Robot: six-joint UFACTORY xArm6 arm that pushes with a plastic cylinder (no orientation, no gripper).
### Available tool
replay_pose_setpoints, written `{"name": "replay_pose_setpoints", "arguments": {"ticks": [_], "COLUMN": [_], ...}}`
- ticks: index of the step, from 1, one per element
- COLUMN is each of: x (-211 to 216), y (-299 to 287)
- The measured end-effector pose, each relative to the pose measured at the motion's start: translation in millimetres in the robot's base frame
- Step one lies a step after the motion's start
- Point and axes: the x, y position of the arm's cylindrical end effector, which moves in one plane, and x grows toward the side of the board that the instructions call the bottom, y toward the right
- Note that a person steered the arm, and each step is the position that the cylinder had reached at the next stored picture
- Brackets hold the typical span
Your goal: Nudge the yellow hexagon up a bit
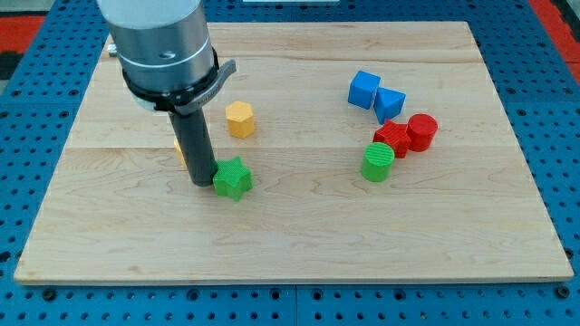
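Note:
The yellow hexagon (240, 119) lies on the wooden board (290, 235), left of the middle. My tip (201, 182) is below it and to its left, a short way apart, touching the left side of a green star (233, 177). A bit of another yellow block (180, 150) shows behind the rod on its left side; its shape is hidden.
At the view's right stand a blue cube (364, 90), a blue block (391, 103), a red star (393, 138), a red cylinder (421, 131) and a green cylinder (378, 162). The arm's grey body (163, 45) covers the board's upper left.

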Motion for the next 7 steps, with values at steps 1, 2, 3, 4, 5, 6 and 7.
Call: {"name": "replay_pose_setpoints", "arguments": {"ticks": [1,2,3,4,5,6,7], "x": [-20.7,-43.3,-63.7,-66.9,-68.0,-68.0,-65.6], "y": [4.8,11.6,15.8,15.8,15.8,15.7,-6.0]}}
